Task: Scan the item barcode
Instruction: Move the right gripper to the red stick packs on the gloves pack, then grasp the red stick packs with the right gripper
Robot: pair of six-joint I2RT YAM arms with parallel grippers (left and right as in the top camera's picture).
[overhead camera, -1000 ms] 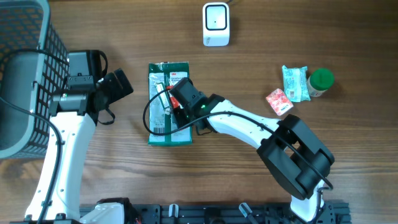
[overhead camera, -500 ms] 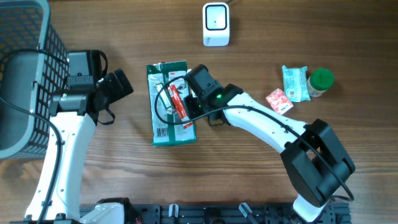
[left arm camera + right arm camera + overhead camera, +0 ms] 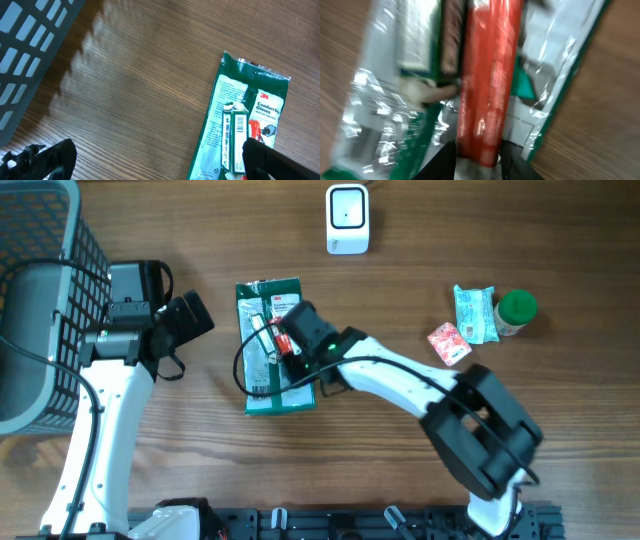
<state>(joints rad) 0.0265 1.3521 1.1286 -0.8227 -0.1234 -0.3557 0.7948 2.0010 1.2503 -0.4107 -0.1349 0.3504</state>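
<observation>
A green bag of work gloves [image 3: 290, 395] lies flat on the wooden table, left of centre, its white barcode label [image 3: 241, 131] face up. My right gripper [image 3: 280, 344] is low over the bag's lower right part. In the right wrist view its fingers [image 3: 445, 161] stand a little apart on either side of the red strip [image 3: 490, 75] on the bag [image 3: 395, 75]; the picture is blurred. My left gripper [image 3: 192, 320] hovers wide open just left of the bag [image 3: 235, 100], with bare wood and part of the bag between its tips [image 3: 155, 160]. The white scanner [image 3: 347, 218] stands at the back centre.
A dark mesh basket [image 3: 40, 240] fills the far left, with its wall [image 3: 25, 40] near the left arm. At the right lie a teal packet [image 3: 473, 313], a green-capped bottle [image 3: 517, 308] and a small red packet [image 3: 448, 342].
The right gripper's jaws have parted from shut. The bag slid slightly right and turned a little. The right arm swung right, then back left. The left arm has not moved.
</observation>
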